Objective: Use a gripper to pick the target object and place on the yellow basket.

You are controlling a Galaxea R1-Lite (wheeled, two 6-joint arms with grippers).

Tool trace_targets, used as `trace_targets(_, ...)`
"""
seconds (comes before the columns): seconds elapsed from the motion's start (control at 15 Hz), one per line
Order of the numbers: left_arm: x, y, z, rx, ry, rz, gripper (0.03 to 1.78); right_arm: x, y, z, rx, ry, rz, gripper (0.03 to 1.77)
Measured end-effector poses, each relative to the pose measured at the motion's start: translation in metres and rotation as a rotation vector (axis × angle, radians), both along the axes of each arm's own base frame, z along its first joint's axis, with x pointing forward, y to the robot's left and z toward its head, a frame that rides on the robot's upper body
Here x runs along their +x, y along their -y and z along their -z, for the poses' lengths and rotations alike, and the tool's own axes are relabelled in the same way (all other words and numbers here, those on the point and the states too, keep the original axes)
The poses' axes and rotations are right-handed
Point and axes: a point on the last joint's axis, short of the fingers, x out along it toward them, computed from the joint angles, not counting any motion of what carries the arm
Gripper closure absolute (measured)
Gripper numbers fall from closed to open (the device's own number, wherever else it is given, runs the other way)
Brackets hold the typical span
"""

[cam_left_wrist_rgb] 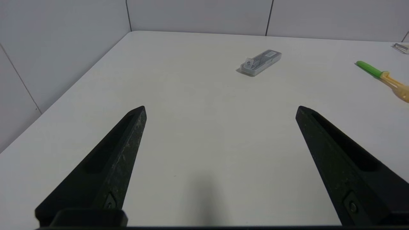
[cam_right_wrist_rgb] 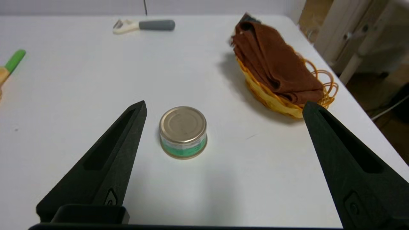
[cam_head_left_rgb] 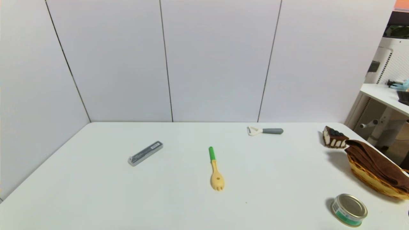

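Both my grippers hang spread wide and empty above the white table [cam_head_left_rgb: 179, 179]: right gripper [cam_right_wrist_rgb: 223, 108] over the round tin can [cam_right_wrist_rgb: 183, 131], left gripper [cam_left_wrist_rgb: 220, 110] near a grey case [cam_left_wrist_rgb: 261, 62]. Beyond the can, well apart from my right fingers, the soft brown folded towel [cam_right_wrist_rgb: 274, 62] lies draped in the woven yellow basket [cam_right_wrist_rgb: 271, 97], spilling over its far rim.
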Motion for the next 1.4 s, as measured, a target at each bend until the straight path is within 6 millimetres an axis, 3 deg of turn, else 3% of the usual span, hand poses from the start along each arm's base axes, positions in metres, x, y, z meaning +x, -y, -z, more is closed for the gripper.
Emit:
trace_targets(0.27, 0.0, 0.0, 0.0, 0.0, 0.0, 0.0, 0.12, -0.009, -0.001, 0.028, -0.015, 0.08, -0.029, 0.11)
trace_targets(0.93, 0.0, 0.0, 0.0, 0.0, 0.0, 0.0, 0.12, -0.033, -0.001, 0.05, -0.007, 0.191, -0.133, 0.11)
trace_targets(1.4, 0.0, 0.0, 0.0, 0.0, 0.0, 0.0, 0.12, -0.037, -0.001, 0.052, 0.024, 0.23, -0.121, 0.11)
